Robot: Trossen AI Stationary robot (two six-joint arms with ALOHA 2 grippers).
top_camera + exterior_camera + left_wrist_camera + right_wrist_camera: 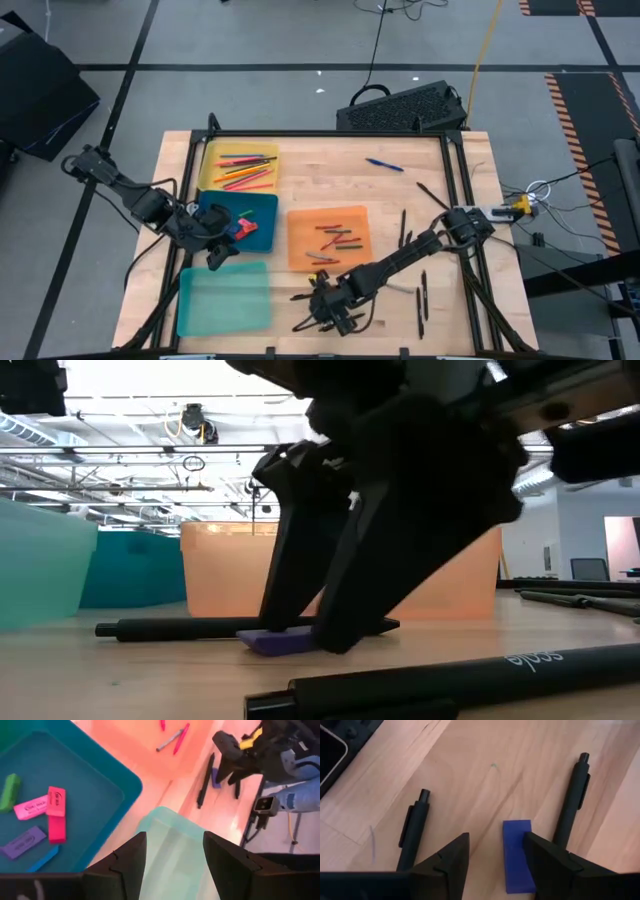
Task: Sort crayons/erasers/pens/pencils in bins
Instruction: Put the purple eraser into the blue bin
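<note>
My right gripper (496, 840) stands open at the table's near edge, fingers pointing down at the wood. A small blue eraser (515, 855) lies flat between them, close against one finger. A black pen (571, 795) lies on one side of it and another pen (412, 830) on the other. My left gripper (174, 837) hangs open with nothing in it, over the rim of the light teal bin (225, 297) beside the dark blue bin (262, 205), which holds several erasers (55, 812). Pencils lie in the yellow bin (212, 160), crayons in the orange bin (300, 240). My right gripper's fingers come from above on either side of the blue eraser (278, 642), which lies flat on the table. One finger (540, 857) overlaps the eraser's long edge in the wrist view. I cannot tell whether it touches it.
More black pens lie on the table's right part (422, 300) and to the right of the orange bin. A blue pen (384, 165) lies at the far middle. In the low view, a black pen (450, 682) lies nearest the front edge.
</note>
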